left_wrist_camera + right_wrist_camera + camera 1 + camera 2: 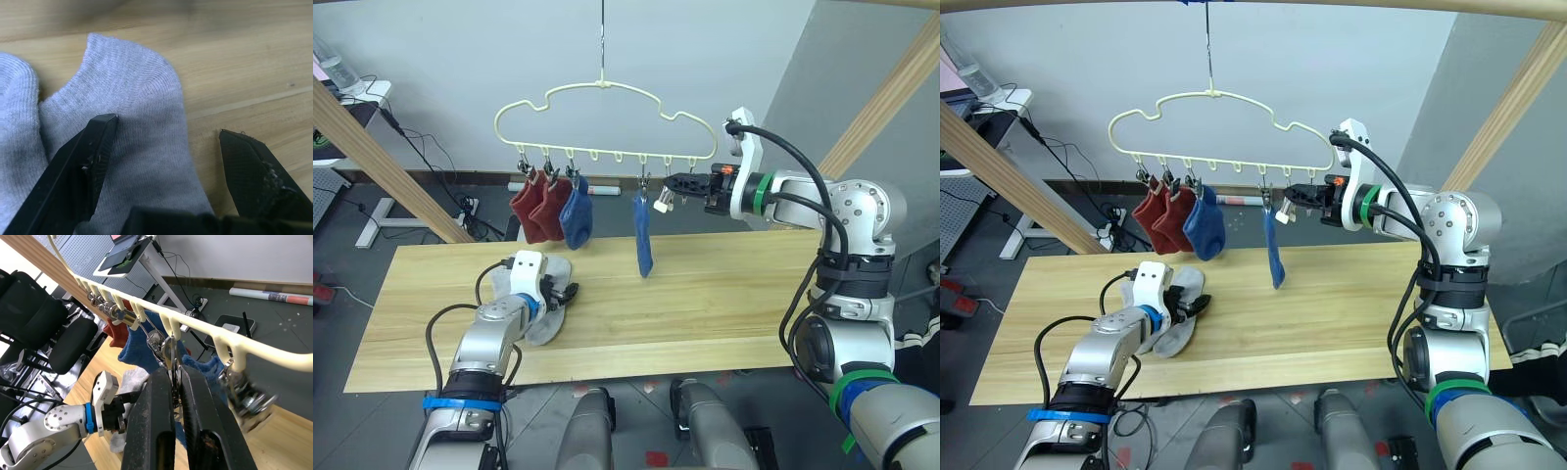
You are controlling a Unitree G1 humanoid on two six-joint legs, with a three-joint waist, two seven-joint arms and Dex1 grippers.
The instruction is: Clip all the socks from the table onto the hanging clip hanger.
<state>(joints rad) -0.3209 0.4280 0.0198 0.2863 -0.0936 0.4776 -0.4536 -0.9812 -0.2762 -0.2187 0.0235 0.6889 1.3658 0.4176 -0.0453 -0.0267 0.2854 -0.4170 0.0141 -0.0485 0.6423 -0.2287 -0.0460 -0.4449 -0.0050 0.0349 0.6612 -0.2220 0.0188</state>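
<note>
Left hand (166, 147) open over grey sock (137, 127).

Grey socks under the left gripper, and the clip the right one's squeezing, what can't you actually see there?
- Grey socks: the left gripper covers where they overlap in the head views; the left wrist view cuts off their ends.
- Clip pinched by the right gripper: its mouth is hidden behind the fingers in the right wrist view, too small in the head views.
- Neighbouring clip: blurred in the right wrist view.
</note>
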